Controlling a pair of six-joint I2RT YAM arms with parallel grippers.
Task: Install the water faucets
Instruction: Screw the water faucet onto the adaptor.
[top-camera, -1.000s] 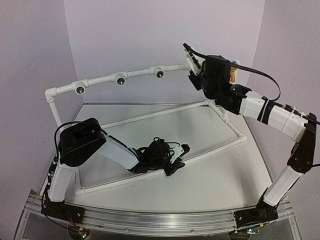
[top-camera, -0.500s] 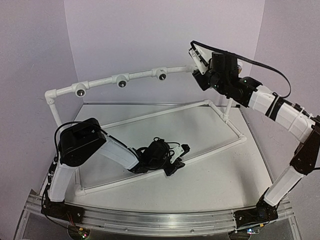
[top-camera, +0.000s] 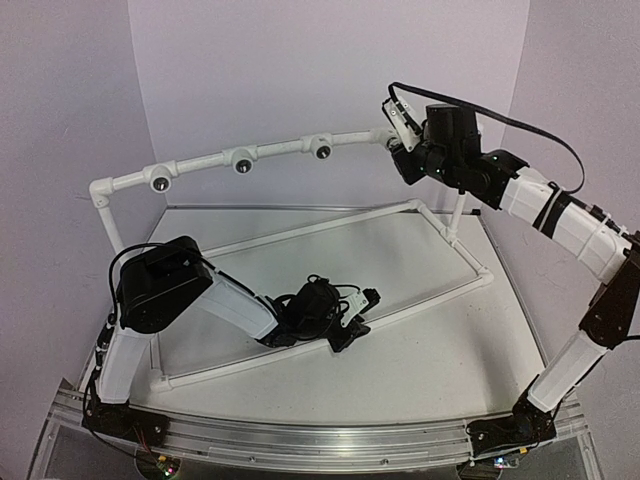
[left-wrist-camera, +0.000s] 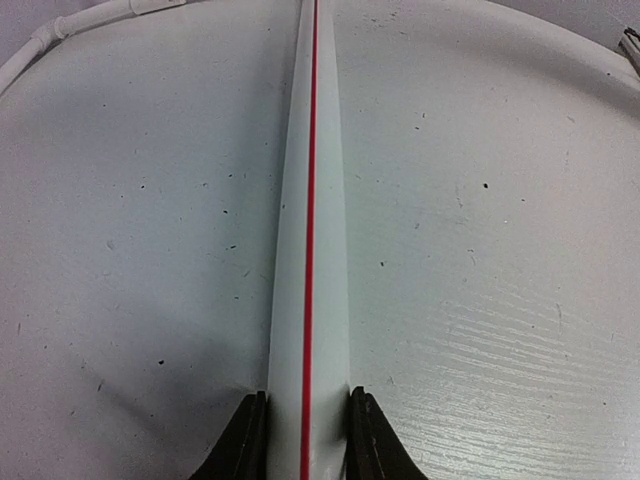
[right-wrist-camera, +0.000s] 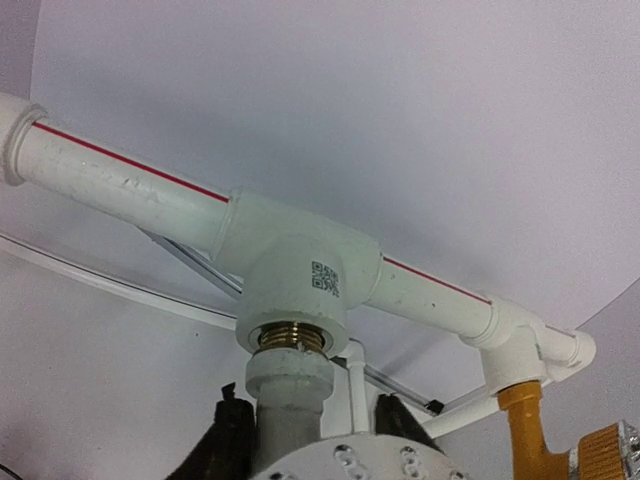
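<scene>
Soft, even overhead light fills the scene, throwing faint shadows on the white table (top-camera: 420, 330) beneath the left arm (top-camera: 230, 300) and beside the pipe (left-wrist-camera: 308, 300), whose near end is perhaps slightly out of focus, while wide lenses bow the edges.

The white pipe frame (top-camera: 200, 162) stands on the pale table (top-camera: 430, 350), and its raised back rail (top-camera: 280, 150) carries three round dark sockets (top-camera: 242, 166) in a row. The left arm (top-camera: 230, 300) lies low with the left gripper (top-camera: 352, 328) down on the near slanting pipe (top-camera: 430, 300). The right arm (top-camera: 560, 220) is stretched up, and the right gripper (top-camera: 392, 143) meets the rail's right end (what it grips, if anything, is hidden from here).
</scene>
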